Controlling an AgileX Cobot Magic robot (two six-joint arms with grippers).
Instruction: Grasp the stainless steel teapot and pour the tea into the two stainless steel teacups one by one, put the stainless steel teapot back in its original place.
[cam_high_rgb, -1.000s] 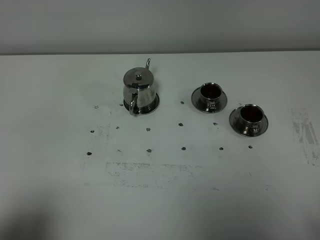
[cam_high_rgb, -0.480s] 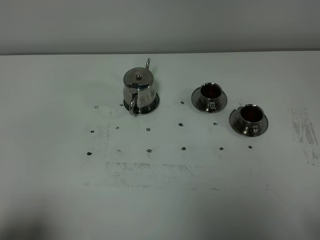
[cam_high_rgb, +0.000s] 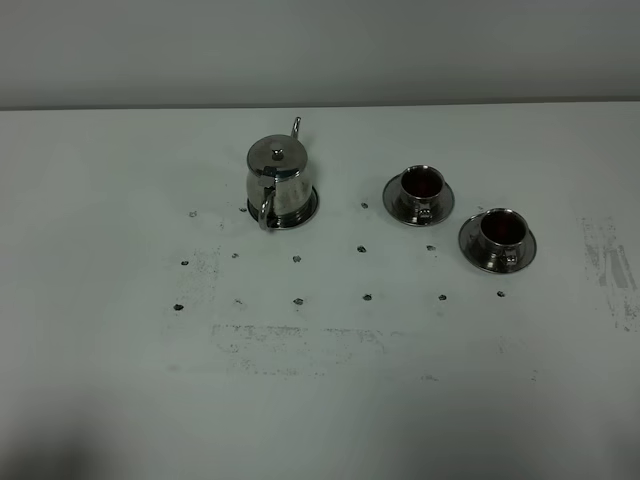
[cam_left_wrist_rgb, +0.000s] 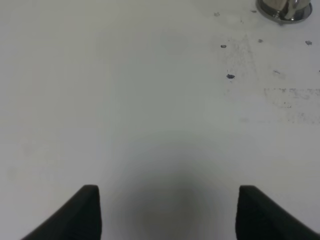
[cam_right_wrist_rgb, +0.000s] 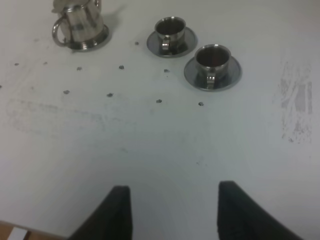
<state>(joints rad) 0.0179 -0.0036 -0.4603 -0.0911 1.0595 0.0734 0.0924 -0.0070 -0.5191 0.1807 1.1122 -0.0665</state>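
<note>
While neither arm shows in the high view, both wrist cams catch their own fingertips. Left gripper (cam_left_wrist_rgb: 167, 212): jaws spread wide, nothing btwn them, just bare white table (cam_high_rgb: 320, 400) below. Right gripper (cam_right_wrist_rgb: 172, 212): jaws also apart, empty, hanging over the table's near part.

Teapot (cam_high_rgb: 277, 180) stands upright on its coaster (cam_high_rgb: 310, 208), left of centre, toward the far side of the table. Lid w/ knob on. Loop handle faces the near edge; thin spout points away toward the wall. Only the pot's base and the coaster rim peek into a corner of the left wrist view (cam_left_wrist_rgb: 284, 9), well apart from that gripper.

Two cups sit right of the pot, each upright on its own saucer. Nearer-to-pot cup (cam_high_rgb: 421, 184) is about level w/ the pot; second cup (cam_high_rgb: 501, 228) is further right and closer to the near edge, saucers near each other but not touching. Both look dark reddish inside; can't tell if that's liquid or reflection. Handles face the near edge.

Small dark dots (cam_high_rgb: 297, 259) and scuff marks (cam_high_rgb: 610, 265) mark the tabletop.
</note>
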